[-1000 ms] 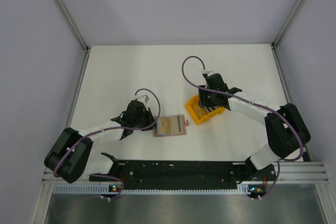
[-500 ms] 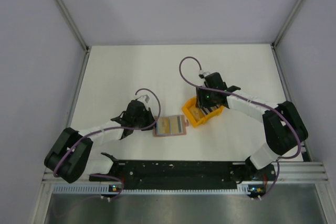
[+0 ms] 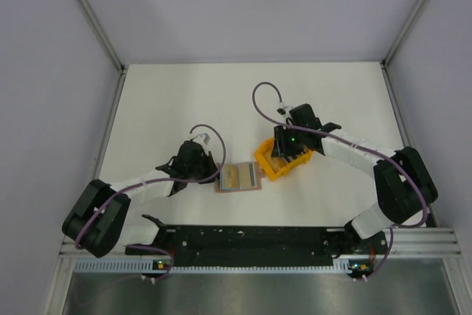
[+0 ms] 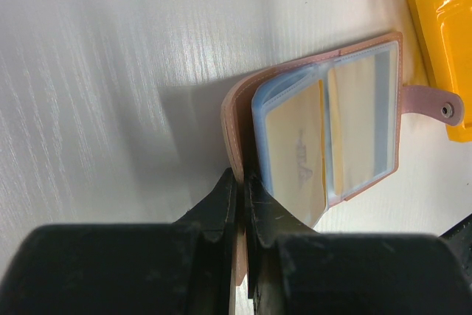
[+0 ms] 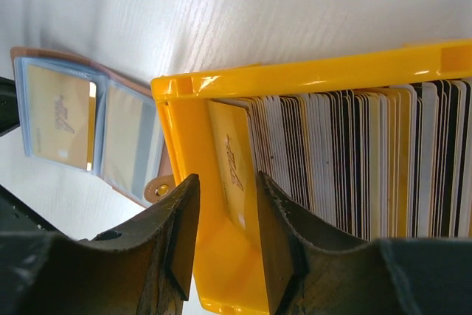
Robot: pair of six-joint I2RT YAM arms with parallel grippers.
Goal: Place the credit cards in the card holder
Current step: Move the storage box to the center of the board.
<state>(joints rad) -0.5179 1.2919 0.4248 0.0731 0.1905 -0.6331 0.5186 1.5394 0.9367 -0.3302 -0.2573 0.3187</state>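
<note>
so the card holder lies open on the bench, long axis left-right, tab toward the yellow tray. left fingers pinch its edge; right fingers are spread at the upright credit cards.

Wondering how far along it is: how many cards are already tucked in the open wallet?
2. One gold card fills the clear pocket nearest the left claw; a second card fills the pocket beside the snap strap of the card holder. Others may be hidden underneath.

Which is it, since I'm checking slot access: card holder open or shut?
Open: the card holder lies spread, clear sleeves up, strap unsnapped.
</note>
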